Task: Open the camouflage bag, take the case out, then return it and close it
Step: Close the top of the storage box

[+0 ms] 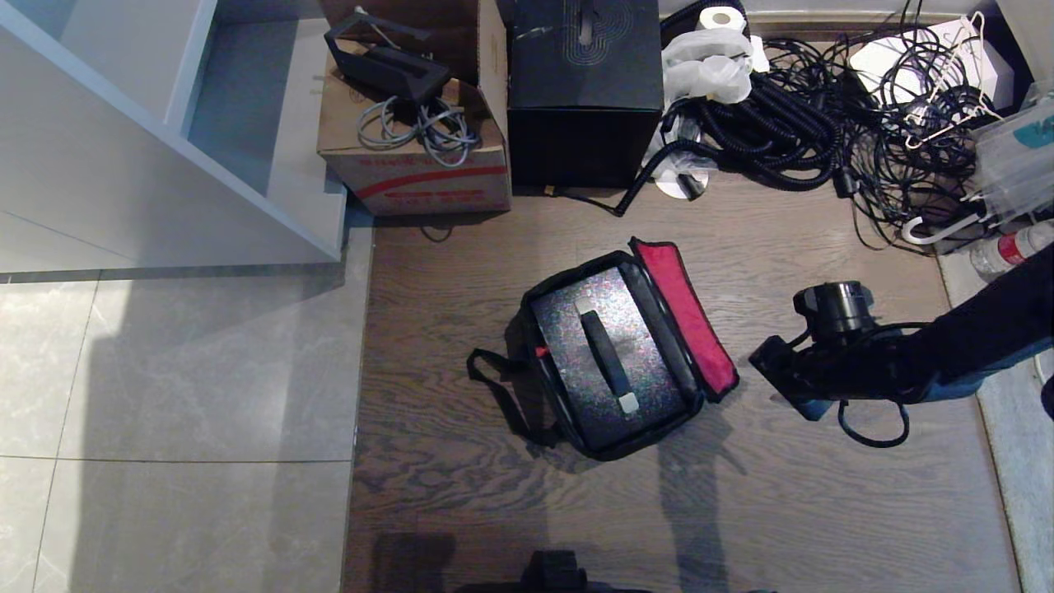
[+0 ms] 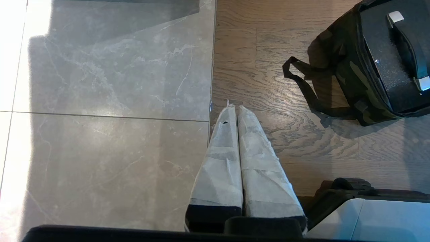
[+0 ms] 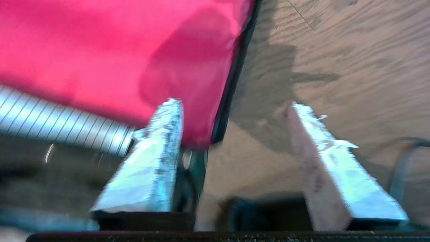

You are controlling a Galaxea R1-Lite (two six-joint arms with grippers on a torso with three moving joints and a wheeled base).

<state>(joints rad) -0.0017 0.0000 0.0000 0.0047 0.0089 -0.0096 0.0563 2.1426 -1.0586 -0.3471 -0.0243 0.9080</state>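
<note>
The camouflage bag (image 1: 539, 395) stands on the wooden floor with its lid (image 1: 683, 317) flipped over to the right, red lining up. Inside it lies the case (image 1: 568, 329), black and speckled, its bar handle (image 1: 607, 354) with white ends facing up. My right gripper (image 1: 770, 366) hovers just right of the lid. In the right wrist view this gripper (image 3: 235, 104) is open and holds nothing, and one fingertip (image 3: 169, 111) overlaps the red lid's (image 3: 117, 50) corner. My left gripper (image 2: 235, 107) is shut and parked over the floor, left of the bag (image 2: 349, 74).
Behind the bag stand a cardboard box (image 1: 416, 156) and a taller black box (image 1: 585, 91). A tangle of black cables (image 1: 823, 123) fills the back right, with a bottle (image 1: 1009, 247) beside it. A white shelf unit (image 1: 165, 123) and grey tiles (image 1: 165, 412) lie to the left.
</note>
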